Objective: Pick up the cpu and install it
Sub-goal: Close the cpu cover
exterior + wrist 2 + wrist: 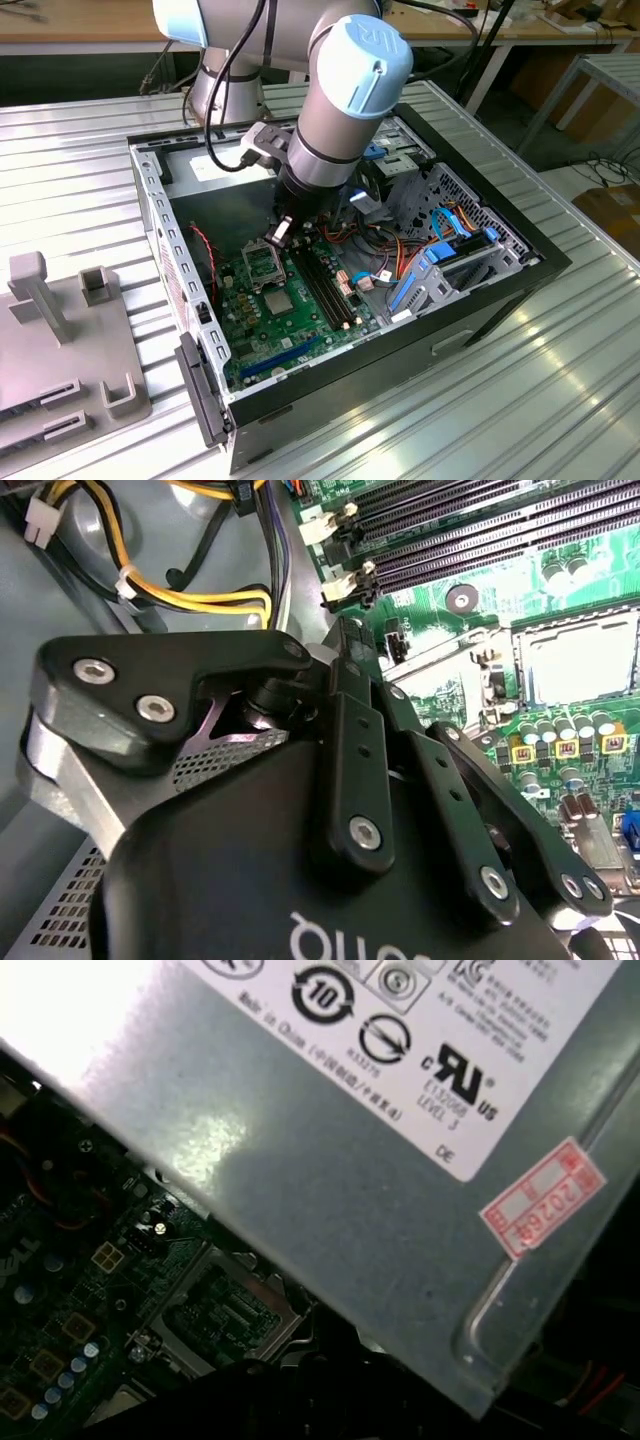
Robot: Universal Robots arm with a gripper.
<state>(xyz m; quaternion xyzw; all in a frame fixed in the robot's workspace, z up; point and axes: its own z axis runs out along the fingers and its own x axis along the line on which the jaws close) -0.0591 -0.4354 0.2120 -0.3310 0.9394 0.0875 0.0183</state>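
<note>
The end effector (280,233) hung low inside the computer case (470,320), over the socket (258,262). It was pressed together. The cpu (278,302) lay on the motherboard (255,345) in that socket. A skewed descent would likely scrape the cpu or snag nearby cables (400,258).

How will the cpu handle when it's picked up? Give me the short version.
The cpu looks like a small flat square with a metal top, so probably stiff and light. Lying flat in the socket, it shouldn't roll or tip, but offers little edge to grip. Its smooth silvery top may be slippery.
</note>
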